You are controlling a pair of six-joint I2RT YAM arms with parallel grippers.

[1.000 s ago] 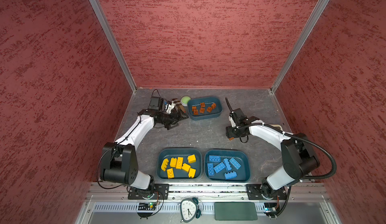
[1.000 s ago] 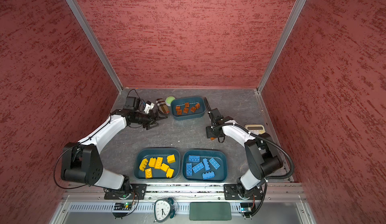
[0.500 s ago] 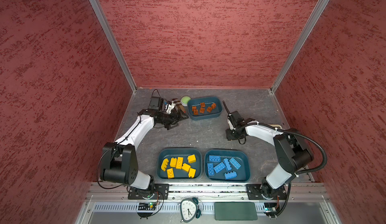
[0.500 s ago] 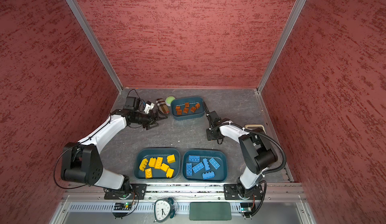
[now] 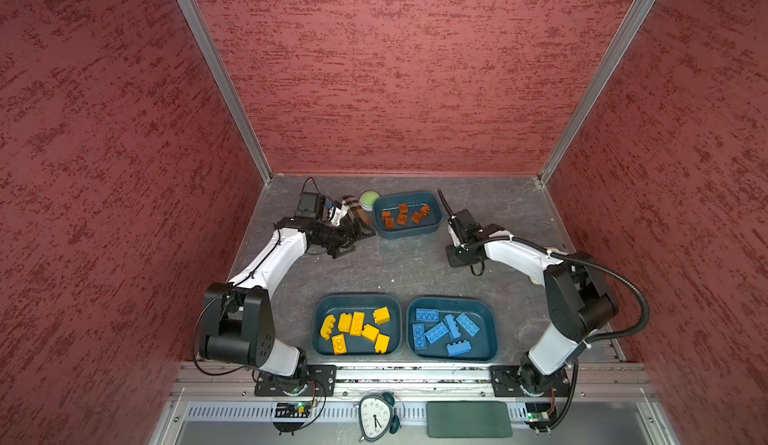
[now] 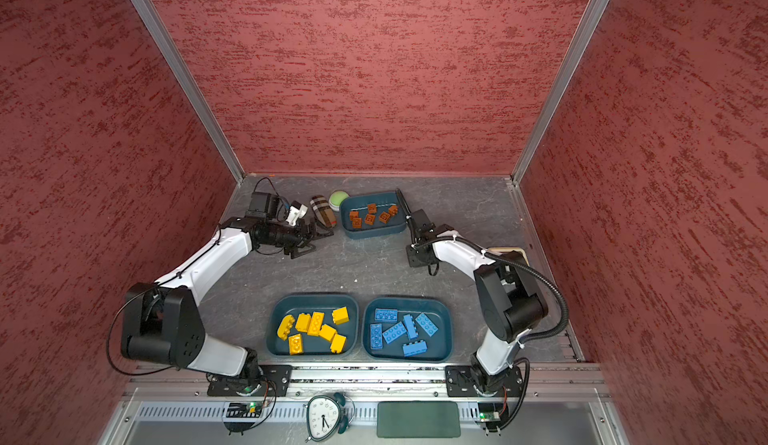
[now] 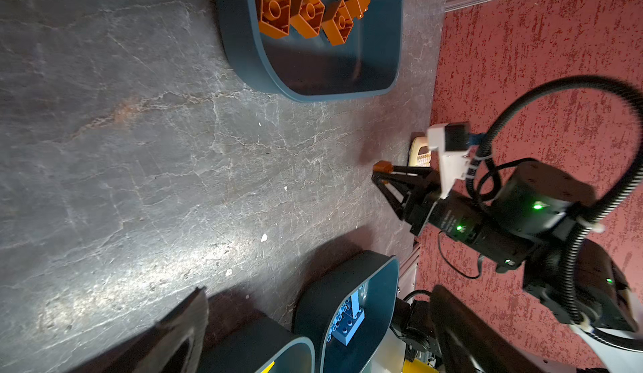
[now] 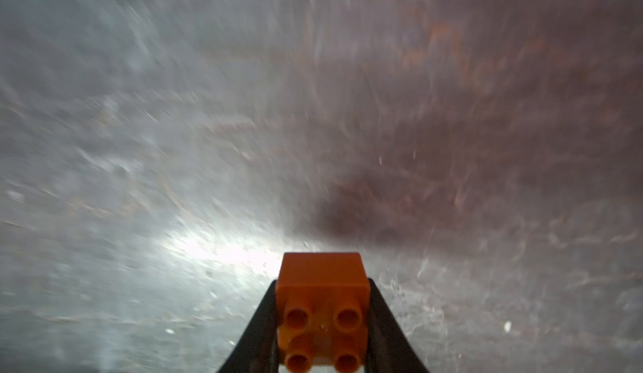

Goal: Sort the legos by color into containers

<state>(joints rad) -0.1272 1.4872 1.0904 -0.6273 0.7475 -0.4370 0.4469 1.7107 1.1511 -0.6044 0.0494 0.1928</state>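
Note:
My right gripper (image 5: 457, 256) points down at the floor, right of the middle, and is shut on a small brown lego (image 8: 323, 305), which the left wrist view shows at its fingertips (image 7: 382, 167). The far container (image 5: 409, 235) holds several brown legos (image 5: 402, 213). Of the two near containers, one (image 5: 357, 297) holds yellow legos (image 5: 357, 324) and one (image 5: 451, 299) holds blue legos (image 5: 436, 333). My left gripper (image 5: 354, 241) hangs open and empty, left of the brown container. Its fingers (image 7: 184, 326) frame the left wrist view.
A plaid case (image 5: 353, 210) and a green-topped puck (image 5: 369, 198) lie just left of the brown container. A beige device (image 6: 509, 252) sits by the right wall, partly under my right arm. A clock (image 5: 376, 418) and a dark green pad (image 5: 468, 419) lie beyond the front rail.
My right gripper's jaws have closed on the brown lego, and it has shifted slightly left; the right wrist view is blurred by motion. The left arm has not moved.

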